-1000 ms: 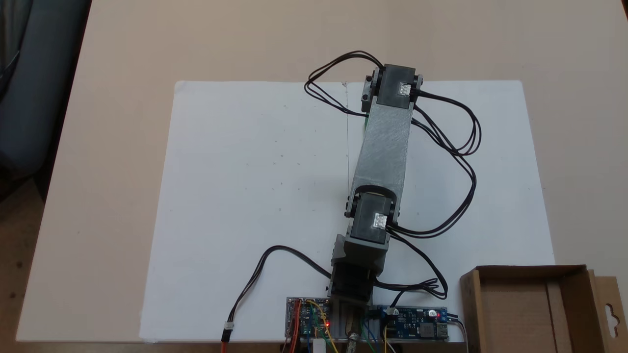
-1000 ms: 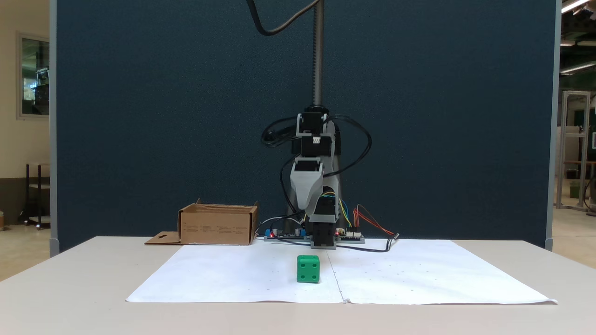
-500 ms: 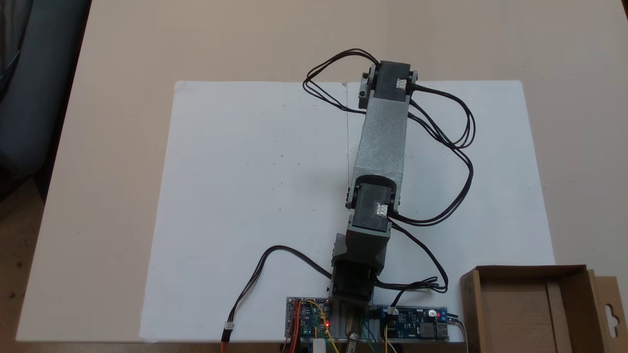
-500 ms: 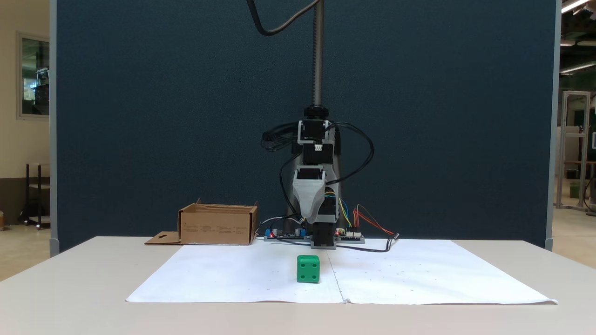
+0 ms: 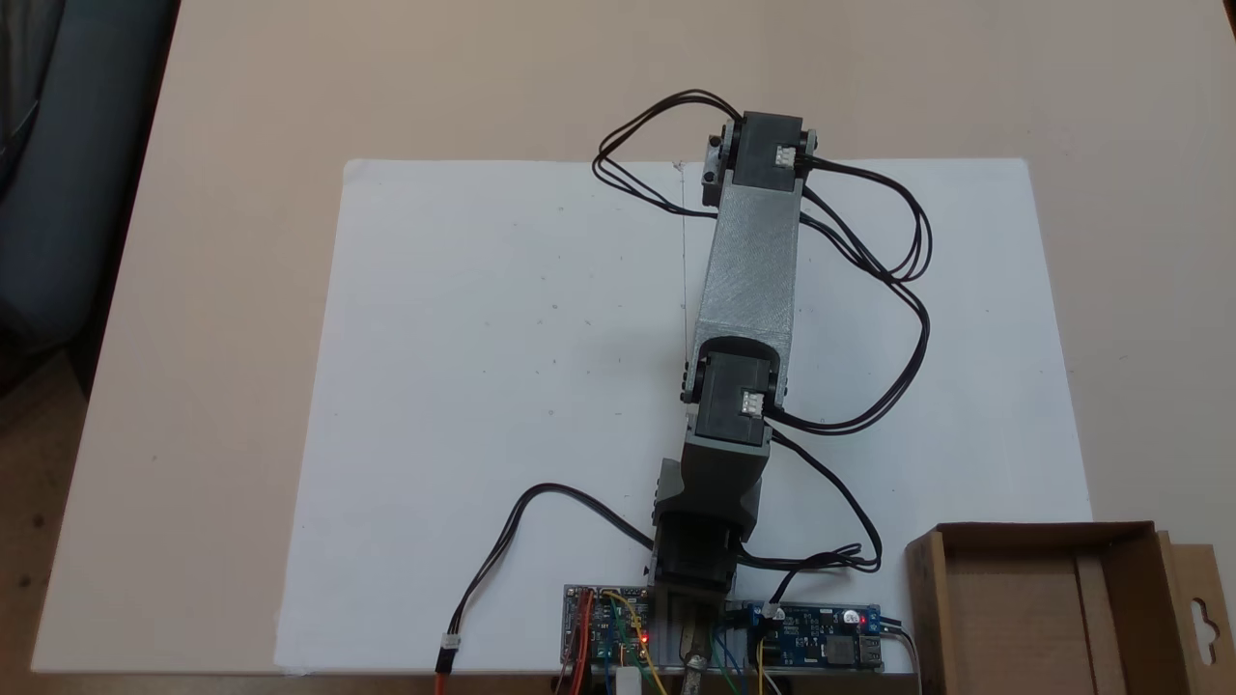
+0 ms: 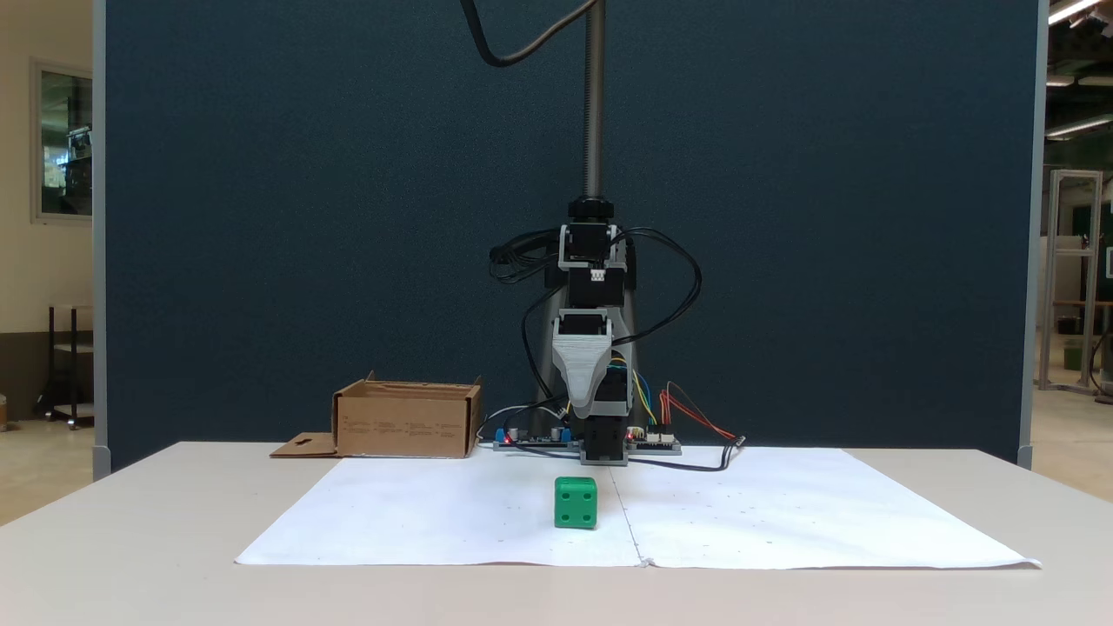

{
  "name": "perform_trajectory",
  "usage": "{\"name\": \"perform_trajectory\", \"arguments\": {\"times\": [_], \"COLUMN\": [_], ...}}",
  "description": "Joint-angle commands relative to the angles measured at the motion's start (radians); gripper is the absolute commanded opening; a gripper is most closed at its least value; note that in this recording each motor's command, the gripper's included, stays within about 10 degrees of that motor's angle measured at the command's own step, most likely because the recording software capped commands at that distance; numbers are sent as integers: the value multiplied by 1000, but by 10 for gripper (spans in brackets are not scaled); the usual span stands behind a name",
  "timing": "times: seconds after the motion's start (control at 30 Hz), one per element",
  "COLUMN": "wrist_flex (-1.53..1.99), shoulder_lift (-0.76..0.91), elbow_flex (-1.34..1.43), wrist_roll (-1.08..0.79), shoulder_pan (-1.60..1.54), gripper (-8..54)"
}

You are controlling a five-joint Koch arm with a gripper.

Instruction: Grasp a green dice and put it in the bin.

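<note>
Green and cube-shaped, the small plastic dice [image 6: 576, 502] sits on the white paper sheet [image 6: 783, 513] at lower centre of a fixed view, alone. Directly above and behind it hangs the grey gripper [image 6: 591, 409], well clear; whether its jaws are apart cannot be told. At left stands the brown cardboard bin [image 6: 407, 421].

White paper on a desk
The paper sheet [image 5: 502, 386] lies flat on the beige desk [image 5: 241, 241]; a dark blue partition [image 6: 304, 217] stands behind.
</note>
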Motion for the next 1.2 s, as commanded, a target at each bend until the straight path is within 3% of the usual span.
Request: {"name": "perform_trajectory", "arguments": {"times": [0.0, 1.17], "wrist_flex": [-26, -28], "shoulder_lift": [0, -206], "elbow_flex": [-74, -183], "wrist_roll": [-87, -95], "shoulder_pan": [8, 20], "gripper": [520, 491]}}
